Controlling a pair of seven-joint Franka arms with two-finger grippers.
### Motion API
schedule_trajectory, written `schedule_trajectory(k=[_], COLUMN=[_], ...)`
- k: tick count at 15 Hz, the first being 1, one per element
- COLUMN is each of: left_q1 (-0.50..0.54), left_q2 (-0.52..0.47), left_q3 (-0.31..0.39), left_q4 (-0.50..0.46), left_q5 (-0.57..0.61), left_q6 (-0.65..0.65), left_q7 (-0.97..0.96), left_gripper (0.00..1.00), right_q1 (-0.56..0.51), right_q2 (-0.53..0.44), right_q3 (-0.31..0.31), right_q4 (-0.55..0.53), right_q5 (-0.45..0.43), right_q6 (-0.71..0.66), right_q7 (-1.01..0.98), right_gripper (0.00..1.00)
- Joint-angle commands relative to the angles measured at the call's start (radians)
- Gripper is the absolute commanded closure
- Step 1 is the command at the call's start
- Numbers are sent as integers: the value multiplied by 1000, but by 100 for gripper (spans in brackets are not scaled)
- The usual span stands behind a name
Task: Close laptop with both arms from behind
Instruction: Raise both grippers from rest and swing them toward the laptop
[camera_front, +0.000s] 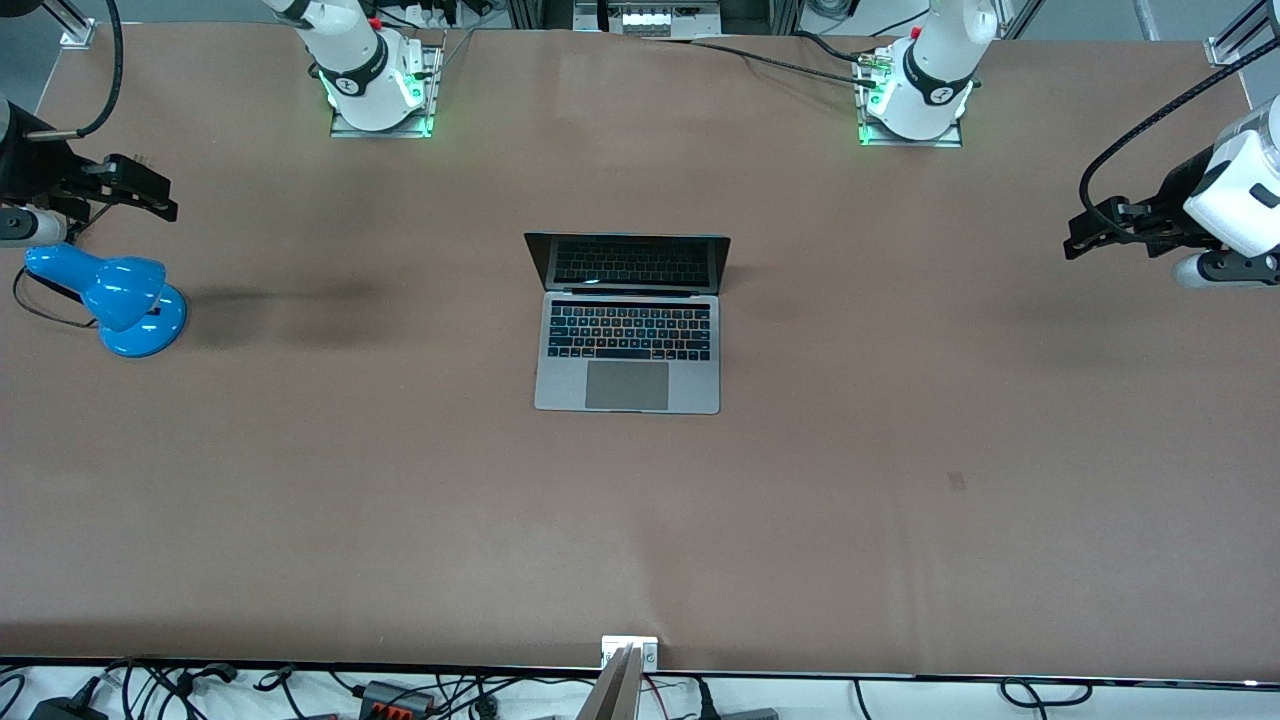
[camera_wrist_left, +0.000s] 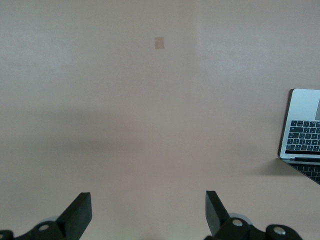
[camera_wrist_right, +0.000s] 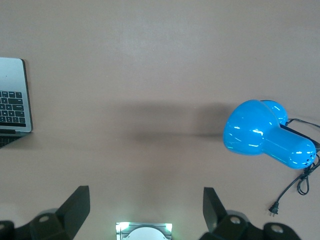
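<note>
The silver-grey laptop (camera_front: 627, 340) stands open in the middle of the table, its dark screen upright and its keyboard and trackpad facing the front camera. My left gripper (camera_front: 1085, 235) hangs open and empty over the left arm's end of the table, well apart from the laptop. The left wrist view shows its open gripper (camera_wrist_left: 146, 212) over bare table, with the laptop's corner (camera_wrist_left: 305, 130) at the frame's edge. My right gripper (camera_front: 150, 195) hangs open and empty over the right arm's end. Its wrist view shows the open gripper (camera_wrist_right: 145, 207) and the laptop's edge (camera_wrist_right: 12, 100).
A blue desk lamp (camera_front: 115, 295) with a black cord lies on the table under my right gripper; it also shows in the right wrist view (camera_wrist_right: 265, 132). The arm bases (camera_front: 378, 90) (camera_front: 915, 95) stand along the table's edge farthest from the front camera. A small dark mark (camera_front: 957, 481) is on the tabletop.
</note>
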Motion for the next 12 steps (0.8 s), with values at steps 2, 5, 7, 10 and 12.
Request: schedule_trajectory(k=[2,5,7,10,12], left_q1=[1,1,11,11,11], left_q2=[-11,-10,-10,-11,-11], left_q3=[-2,-2,0,0,-3], left_q4=[5,6,6,6,6], left_q5=[21,18,10,10,10], left_q6=[-17,-23,-25,-25,-66], left_q7=[-17,-17,-14,-14,-2], left_gripper=[0,0,34,85,99], right_q1=[-2,-2,4,2,-2], right_q2=[1,13,10,37,43], right_q3=[2,4,9,10,10], right_q4=[9,21,21,22,32], right_q5=[15,15,13,18,16], right_q6=[3,-7,-13,-27,-19], right_q7=[0,-4,10,-6,-6], right_gripper=[0,0,0,0,0])
